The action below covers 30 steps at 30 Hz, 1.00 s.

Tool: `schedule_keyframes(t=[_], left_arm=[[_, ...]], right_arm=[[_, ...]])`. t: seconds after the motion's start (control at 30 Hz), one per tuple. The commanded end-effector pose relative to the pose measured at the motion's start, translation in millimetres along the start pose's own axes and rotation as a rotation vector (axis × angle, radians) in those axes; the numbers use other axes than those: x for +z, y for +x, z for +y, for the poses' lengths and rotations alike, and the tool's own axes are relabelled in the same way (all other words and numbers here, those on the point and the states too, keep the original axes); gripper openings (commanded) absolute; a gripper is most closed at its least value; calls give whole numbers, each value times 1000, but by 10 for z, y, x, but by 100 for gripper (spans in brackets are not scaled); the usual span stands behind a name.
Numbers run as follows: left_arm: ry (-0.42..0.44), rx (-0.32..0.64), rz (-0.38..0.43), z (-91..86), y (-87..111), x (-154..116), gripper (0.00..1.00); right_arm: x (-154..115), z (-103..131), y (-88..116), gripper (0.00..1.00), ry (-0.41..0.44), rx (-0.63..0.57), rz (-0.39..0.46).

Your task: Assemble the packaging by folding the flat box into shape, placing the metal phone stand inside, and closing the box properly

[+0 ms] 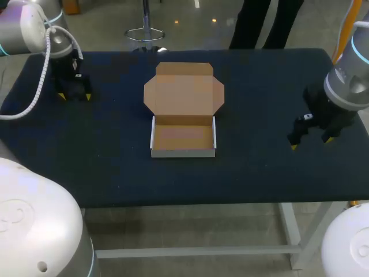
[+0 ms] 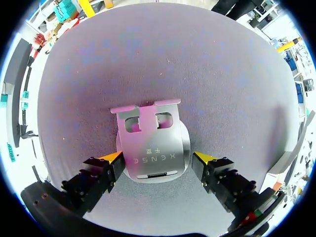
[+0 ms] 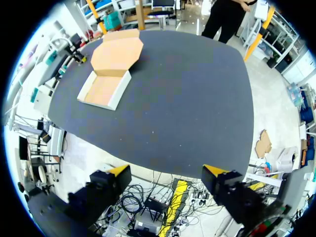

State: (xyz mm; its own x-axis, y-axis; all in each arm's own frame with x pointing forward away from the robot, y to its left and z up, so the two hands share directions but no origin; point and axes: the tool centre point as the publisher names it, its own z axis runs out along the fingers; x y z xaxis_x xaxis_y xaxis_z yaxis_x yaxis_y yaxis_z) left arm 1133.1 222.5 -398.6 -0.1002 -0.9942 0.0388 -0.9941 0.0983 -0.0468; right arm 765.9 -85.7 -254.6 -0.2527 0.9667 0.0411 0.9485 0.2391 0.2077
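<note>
Left hand (image 2: 158, 159) spread, straddling metal phone stand (image 2: 148, 143), worktop (image 1: 259, 173) far-left corner; open box (image 1: 183, 137) centre; right hand (image 1: 311, 143) spread, right edge.

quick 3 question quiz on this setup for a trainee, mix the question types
1. Fill in: the right gripper holds ____.
2. True or false: the box stands folded with its lid open.
3. The metal phone stand lies between the open fingers of: A) the left gripper B) the right gripper C) neither.
Key: 1 nothing; 2 true; 3 A.
</note>
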Motion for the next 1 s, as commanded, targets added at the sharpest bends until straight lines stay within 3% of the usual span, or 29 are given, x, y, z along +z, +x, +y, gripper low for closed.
schedule_keyframes(t=[0.03,0.3,0.43,0.5,0.63,0.7,1.0], left_arm=[[-12,-4,-9,-74,1,21,91],[-11,-17,-20,-136,4,43,87],[-11,-24,-21,-163,-6,52,69],[-12,-29,-22,-174,-11,55,67],[-12,-37,-26,-191,-26,62,35],[-13,-40,-26,-195,-35,65,0],[37,-33,-19,-64,-69,-74,0]], right_arm=[[-22,4,4,100,6,0,-2],[-22,4,4,100,6,0,-2],[-22,4,4,100,6,0,-2],[-22,4,4,100,6,0,-2],[-22,4,4,100,6,0,-2],[-22,4,4,100,6,0,-2],[-22,4,4,100,6,0,-2]])
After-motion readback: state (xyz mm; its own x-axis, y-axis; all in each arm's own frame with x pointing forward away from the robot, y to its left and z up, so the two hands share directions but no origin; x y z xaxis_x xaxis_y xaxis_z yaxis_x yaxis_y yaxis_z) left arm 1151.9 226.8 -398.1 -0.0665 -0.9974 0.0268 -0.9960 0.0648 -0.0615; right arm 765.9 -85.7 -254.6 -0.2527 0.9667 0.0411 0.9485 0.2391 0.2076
